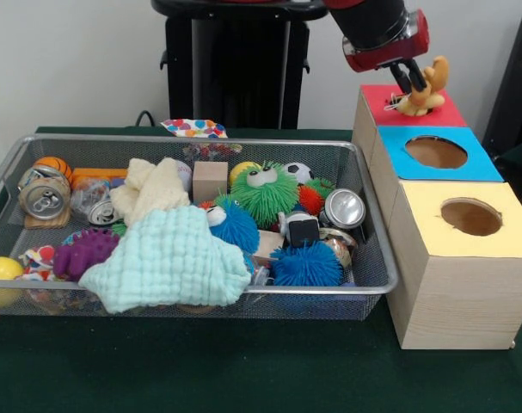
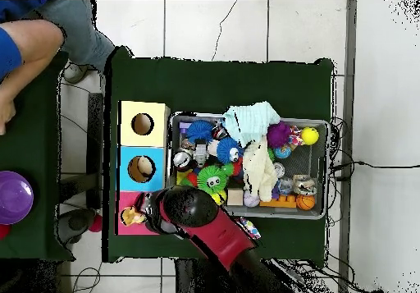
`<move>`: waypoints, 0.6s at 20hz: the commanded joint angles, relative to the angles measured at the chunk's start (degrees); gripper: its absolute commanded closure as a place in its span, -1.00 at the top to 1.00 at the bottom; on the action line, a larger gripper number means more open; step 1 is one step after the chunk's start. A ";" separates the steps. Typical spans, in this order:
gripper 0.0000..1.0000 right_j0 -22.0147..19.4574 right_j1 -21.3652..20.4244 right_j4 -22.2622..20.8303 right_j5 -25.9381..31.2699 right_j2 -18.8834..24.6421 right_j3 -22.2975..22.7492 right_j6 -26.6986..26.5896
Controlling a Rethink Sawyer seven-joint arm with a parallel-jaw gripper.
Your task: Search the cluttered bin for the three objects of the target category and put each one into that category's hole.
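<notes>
My gripper (image 1: 408, 79) hangs over the red face (image 1: 450, 114) of the far wooden box, shut on a small tan-orange plush animal (image 1: 424, 93). The plush rests on or just above the red face and hides the red-faced hole. In the overhead view the plush (image 2: 129, 217) lies on the red face (image 2: 123, 228), with the gripper (image 2: 146, 209) beside it under the arm. The wire mesh bin (image 1: 192, 138) stands left of the boxes and also shows in the overhead view (image 2: 328, 167). A pale yellow soft plush thing (image 1: 150, 191) lies in the bin's middle. No striped tiger shows.
The blue-faced hole (image 1: 436, 152) and yellow-faced hole (image 1: 471, 216) lie nearer the camera. The bin holds a mint cloth (image 1: 170, 258), green (image 1: 265, 191) and blue (image 1: 306, 263) puffer balls, cans (image 1: 44, 200), a wooden block (image 1: 210, 180) and small balls. A person's arm (image 2: 25, 48) shows at the overhead view's top left.
</notes>
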 commanded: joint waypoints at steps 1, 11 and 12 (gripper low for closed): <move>-1.00 1.56 2.57 -3.47 1.20 -1.96 -3.11 9.97; -1.00 7.22 6.53 -13.40 -4.57 -12.27 -10.06 7.96; -1.00 7.27 6.88 -13.48 -5.93 -12.37 -10.11 8.49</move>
